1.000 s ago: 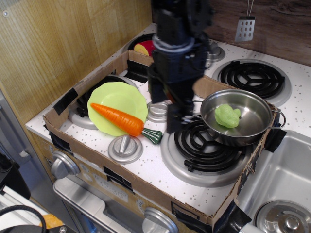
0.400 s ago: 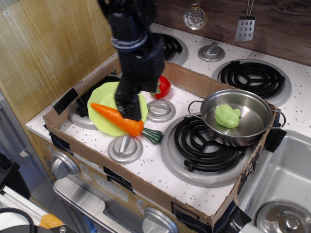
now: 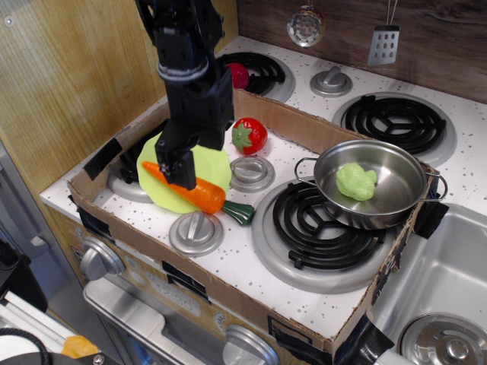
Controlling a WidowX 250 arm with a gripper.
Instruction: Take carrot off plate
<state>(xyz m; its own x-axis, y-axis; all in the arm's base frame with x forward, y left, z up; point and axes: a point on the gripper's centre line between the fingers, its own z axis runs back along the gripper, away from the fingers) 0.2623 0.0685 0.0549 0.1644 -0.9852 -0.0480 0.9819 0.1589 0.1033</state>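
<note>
The orange carrot (image 3: 204, 195) lies across the lime-green scalloped plate (image 3: 213, 169) at the left of the stove, with its dark green stem (image 3: 239, 213) sticking out past the plate's right rim. My black gripper (image 3: 176, 173) hangs straight over the carrot's middle and covers that part of it. Its fingers (image 3: 185, 176) reach down to the carrot. I cannot tell whether they are closed on it.
A red strawberry toy (image 3: 249, 135) sits just behind the plate. A steel pan (image 3: 392, 199) with a green toy (image 3: 356, 182) stands on the right burner. Knobs (image 3: 196, 232) lie in front of and beside the plate. A cardboard wall (image 3: 114, 220) rings the area.
My arm has swung from the middle of the stove to the left and come down over the carrot. The carrot and plate have not moved.
</note>
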